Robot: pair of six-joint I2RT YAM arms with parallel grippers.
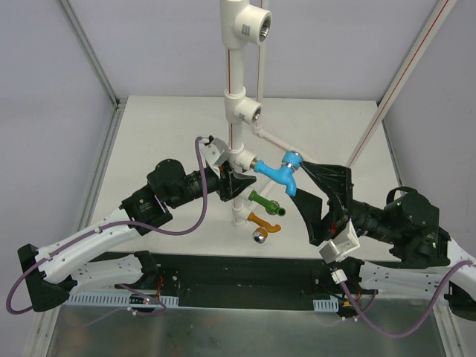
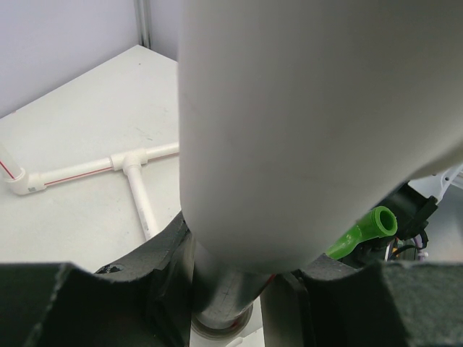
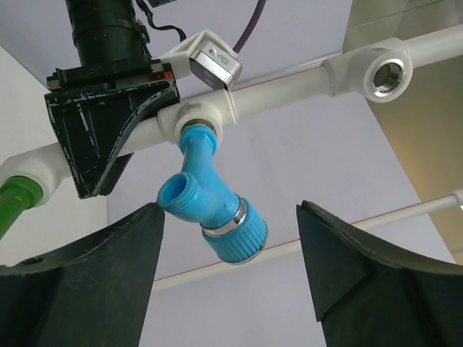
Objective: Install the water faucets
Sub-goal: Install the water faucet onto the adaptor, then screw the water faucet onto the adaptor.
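Top view, from the near side outward:

- Orange faucet is mounted lowest on the pipe, on the pipe's right side, with its spout pointing right
- Green faucet is mounted just above it, on the same side of the pipe. In the left wrist view its open end is seen right of the pipe
- Left gripper is brought in from the pipe's left and is clamped on the pipe, just above the green faucet. In the left wrist view the pipe is seen pinched between the two dark fingers
- Blue faucet is set in the tee right above that grip and juts out to the pipe's right. A short band of brass thread is left showing between tee and faucet body
- Right gripper is held spread around the blue faucet from the pipe's right. In the right wrist view one finger is seen on each side of the faucet, with a gap left on both sides and no contact made
- Upper tees are seen higher on the pipe, each with an open threaded port facing right
- Base pipes are laid flat on the white table behind the pipe
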